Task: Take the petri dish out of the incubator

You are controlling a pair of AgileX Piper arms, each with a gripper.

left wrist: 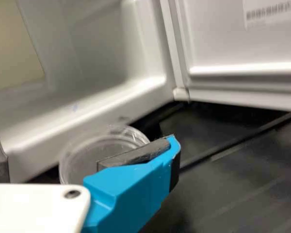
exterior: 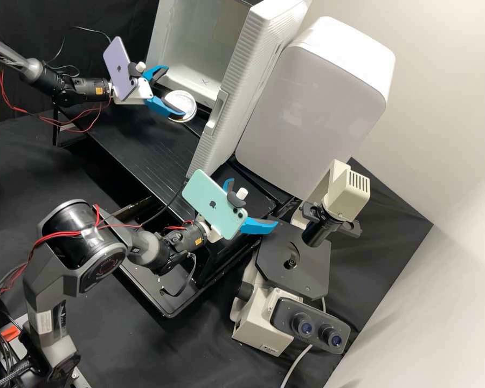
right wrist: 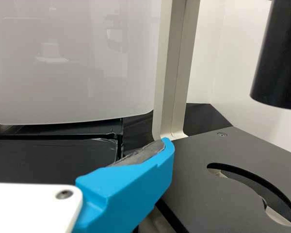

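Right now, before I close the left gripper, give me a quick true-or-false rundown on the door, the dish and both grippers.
1. The door is open. True.
2. The left gripper is open, with the dish between its fingers. True.
3. The right gripper holds something. False: it is open and empty, by the microscope stage.
4. The dish lies on the stage. False: it is at the mouth of the incubator.
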